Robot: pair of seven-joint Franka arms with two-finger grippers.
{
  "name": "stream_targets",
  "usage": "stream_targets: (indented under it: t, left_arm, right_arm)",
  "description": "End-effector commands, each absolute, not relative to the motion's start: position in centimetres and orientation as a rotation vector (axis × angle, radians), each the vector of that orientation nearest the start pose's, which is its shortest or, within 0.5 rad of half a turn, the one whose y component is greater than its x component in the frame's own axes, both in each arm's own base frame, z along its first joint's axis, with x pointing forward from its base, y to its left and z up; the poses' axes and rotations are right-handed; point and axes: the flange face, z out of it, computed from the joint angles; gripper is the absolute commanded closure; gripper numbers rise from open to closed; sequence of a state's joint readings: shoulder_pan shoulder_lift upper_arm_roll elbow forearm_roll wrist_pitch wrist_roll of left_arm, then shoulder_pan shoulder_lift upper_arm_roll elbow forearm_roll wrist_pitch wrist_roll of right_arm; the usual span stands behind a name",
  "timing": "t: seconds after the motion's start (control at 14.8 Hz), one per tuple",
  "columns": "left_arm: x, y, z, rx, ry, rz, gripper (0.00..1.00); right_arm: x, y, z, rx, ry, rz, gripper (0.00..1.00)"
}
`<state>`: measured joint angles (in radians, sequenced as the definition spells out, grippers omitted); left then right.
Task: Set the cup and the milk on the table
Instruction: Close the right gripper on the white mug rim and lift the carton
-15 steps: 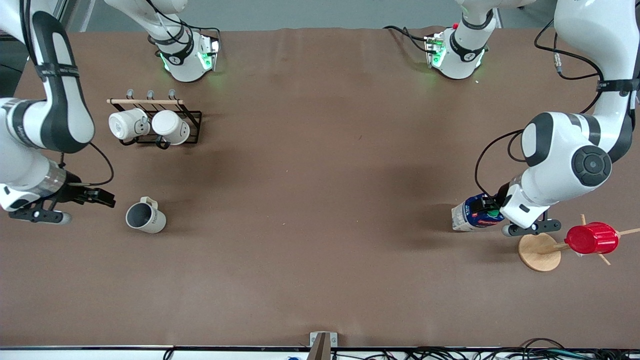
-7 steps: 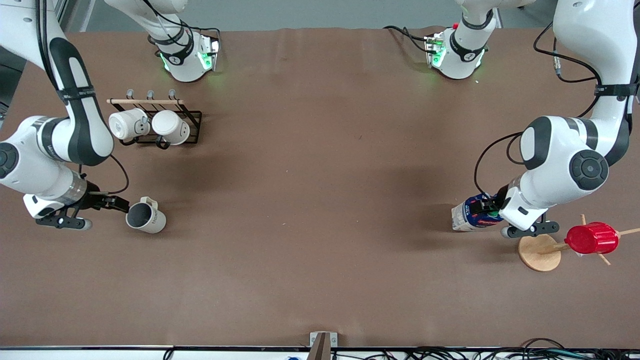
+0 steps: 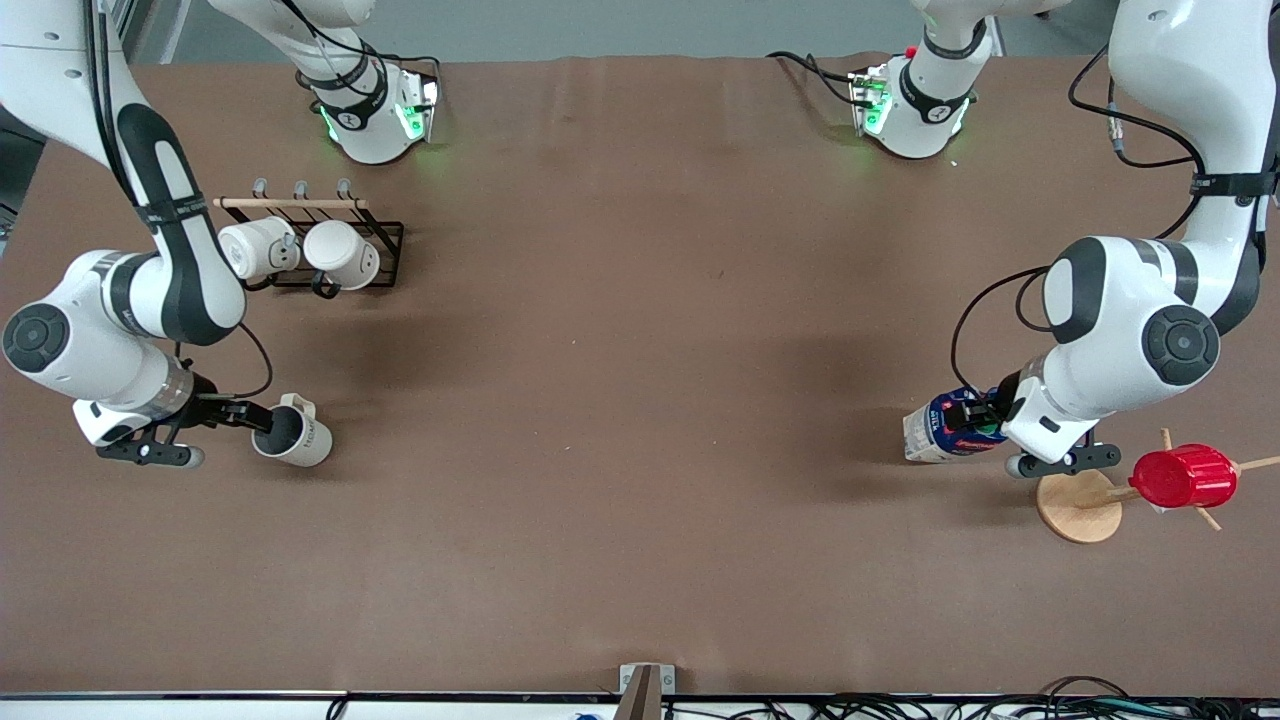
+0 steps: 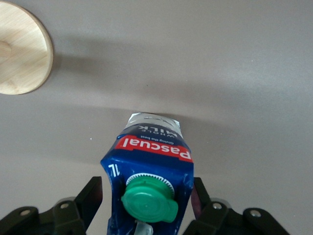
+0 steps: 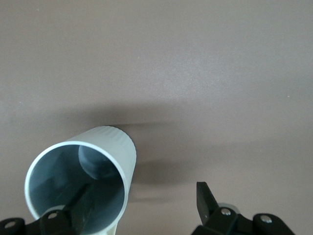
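The cup [image 3: 300,440] stands upright on the table [image 3: 640,400] at the right arm's end, its dark mouth toward my right gripper [image 3: 260,418]. That gripper is open and straddles the rim. In the right wrist view, one finger is inside the cup [image 5: 117,147] and the other is outside; the gripper [image 5: 145,188] has not closed. The milk [image 3: 930,432] stands upright at the left arm's end. My left gripper [image 3: 968,415] is closing on its blue top. In the left wrist view the fingers [image 4: 93,196] are on both sides of the milk [image 4: 151,152] beside the green cap.
A black rack [image 3: 385,255] with two whiter mugs stands farther from the front camera than the cup. A wooden stand [image 3: 1075,505] bearing a red ribbed cup [image 3: 1185,475] stands close beside the left gripper; its round base shows in the left wrist view [image 4: 19,54].
My right gripper moved toward the cup, from well apart to one finger inside its mouth. The left arm shifted only slightly at the milk. Cup and milk have not moved.
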<state>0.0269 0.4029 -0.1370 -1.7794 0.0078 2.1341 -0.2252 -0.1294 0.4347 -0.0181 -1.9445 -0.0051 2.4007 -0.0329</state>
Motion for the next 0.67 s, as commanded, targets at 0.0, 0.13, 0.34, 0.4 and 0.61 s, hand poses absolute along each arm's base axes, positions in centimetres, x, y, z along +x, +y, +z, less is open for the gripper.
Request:
stream_targets:
  t: [0.0, 0.13, 0.34, 0.4, 0.61]
  left_arm:
    - [64.5, -6.4, 33.0, -3.181, -0.186, 0.076, 0.46]
    - [64.4, -6.9, 33.0, -3.182, -0.176, 0.083, 0.66]
    - [64.3, -7.4, 33.5, -3.182, -0.176, 0.076, 0.76]
    - [64.3, -7.5, 33.7, -3.183, -0.166, 0.071, 0.77]
    - [64.5, -8.5, 34.7, -3.194, -0.151, 0.047, 0.85]
  right_arm:
    - [61.5, -9.0, 24.6, -3.159, 0.155, -0.036, 0.08]
    - [61.6, -8.9, 24.1, -3.159, 0.152, -0.041, 0.11]
    - [61.7, -8.8, 24.0, -3.159, 0.15, -0.041, 0.23]
    - [61.9, -8.6, 24.0, -3.158, 0.144, -0.043, 0.26]
    - [62.1, -8.0, 23.9, -3.159, 0.137, -0.061, 0.35]
